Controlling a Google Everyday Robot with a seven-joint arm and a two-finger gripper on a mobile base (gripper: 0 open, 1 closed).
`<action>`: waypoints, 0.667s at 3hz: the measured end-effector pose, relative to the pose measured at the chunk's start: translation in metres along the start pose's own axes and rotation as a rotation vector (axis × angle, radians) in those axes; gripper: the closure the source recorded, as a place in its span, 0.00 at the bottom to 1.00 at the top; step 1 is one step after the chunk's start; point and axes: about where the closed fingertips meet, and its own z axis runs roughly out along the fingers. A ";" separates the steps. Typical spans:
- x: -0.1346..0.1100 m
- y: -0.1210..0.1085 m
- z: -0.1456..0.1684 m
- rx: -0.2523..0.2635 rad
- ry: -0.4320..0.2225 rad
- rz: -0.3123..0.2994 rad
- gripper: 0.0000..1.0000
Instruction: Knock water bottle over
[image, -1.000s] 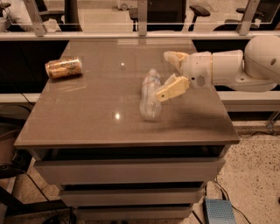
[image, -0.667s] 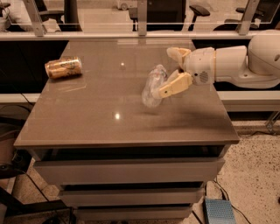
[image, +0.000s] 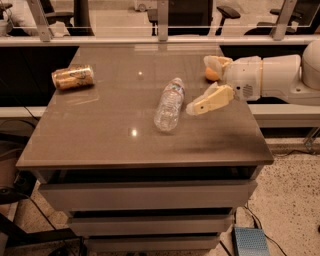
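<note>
1. Water bottle (image: 170, 104) first, in the camera view: we see it down on its side near the middle of the worktop (image: 90, 145). Its white cap points toward the far edge and its base toward the near edge, with the body angled slightly.
2. In the same view, the end effector (image: 199, 85) sits just to the right of the bottle, low over the worktop. It is at the end of the white arm (image: 270, 75), which reaches in from the right.
3. Its two fingers are spread wide and hold nothing. The nearer finger (image: 211, 99) is close beside the bottle, but we see a gap between them.
4. We judge the knock as good as done, since the bottle looks flat rather than leaning. We cannot rule out that it is rocking.
5. To finish well, we would lift the end effector up and away to the right, so the nearer finger does not catch the ribbed side. A round, light bottle rolls readily, and lying this way it would roll left or right across the worktop.
6. The gold can (image: 73, 77) lies on its side toward the far left, well apart from the bottle, and we leave it alone.
</note>
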 end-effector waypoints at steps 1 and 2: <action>0.005 0.004 -0.048 0.001 -0.009 0.000 0.00; 0.002 0.012 -0.049 -0.031 -0.010 -0.004 0.00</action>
